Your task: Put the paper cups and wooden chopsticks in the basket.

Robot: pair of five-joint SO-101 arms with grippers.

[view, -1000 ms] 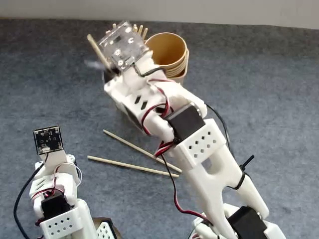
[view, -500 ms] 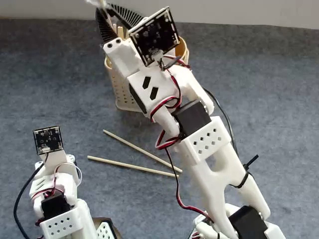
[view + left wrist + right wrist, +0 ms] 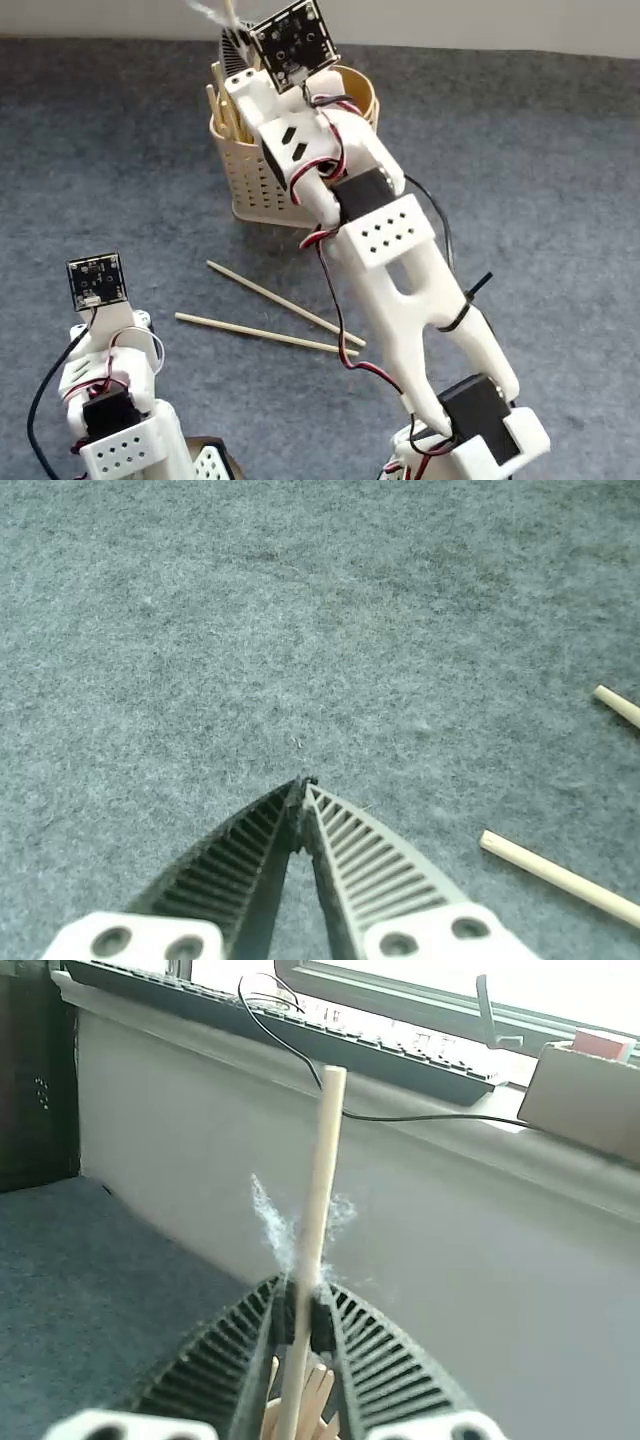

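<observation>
right gripper (image 3: 303, 1298): pinched narrow on one held chopstick (image 3: 322, 1180), which stands upright between the fingers; a wisp of white fluff (image 3: 268, 1222) clings to the stick.
right wrist view adds: pale tips of more chopsticks just under the jaws, and a keyboard (image 3: 300, 1030) on a ledge behind a grey wall.
high view adds: the right arm stretched over the basket (image 3: 245, 185), with the held stick poking up past the far edge of the carpet (image 3: 560, 180).
basket: cream, perforated, at the far side of the carpet, upright.
paper cup (image 3: 362, 92): a brown rim shows inside the basket, behind the arm; i cannot tell how many are stacked there.
chopsticks in the basket (image 3: 222, 105): a small bunch leaning at the left corner, too close together to count.
loose chopsticks: two, flat on the carpet between the arms, the upper loose chopstick (image 3: 285, 302) and the lower loose chopstick (image 3: 260, 332), nearly meeting at their right ends.
left gripper (image 3: 303, 785): fingertips pressed together on nothing, low over bare carpet.
left wrist view adds: two blunt stick ends to one side of the jaws, apart from them.
left arm (image 3: 105, 370): folded at the near left corner.
</observation>
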